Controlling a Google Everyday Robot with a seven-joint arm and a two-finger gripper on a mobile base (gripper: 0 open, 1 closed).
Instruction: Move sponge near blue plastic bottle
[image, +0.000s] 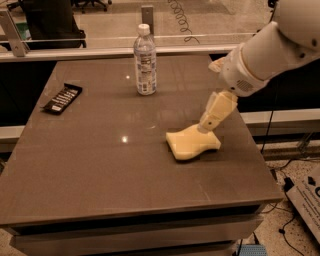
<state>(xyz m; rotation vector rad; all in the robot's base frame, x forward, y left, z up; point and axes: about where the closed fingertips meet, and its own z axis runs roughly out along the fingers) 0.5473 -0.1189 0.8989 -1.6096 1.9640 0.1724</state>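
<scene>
The pale-yellow sponge lies flat on the brown table, right of its middle. The clear plastic bottle with a white cap and printed label stands upright at the back of the table, well apart from the sponge. My gripper comes in from the upper right on a white arm and its cream-coloured tip reaches down towards the sponge's right rear edge. I cannot tell if it touches the sponge.
A black flat packet with white markings lies near the table's left edge. A rail and glass partition run behind the table. Cables and floor lie to the right, below the table's right edge.
</scene>
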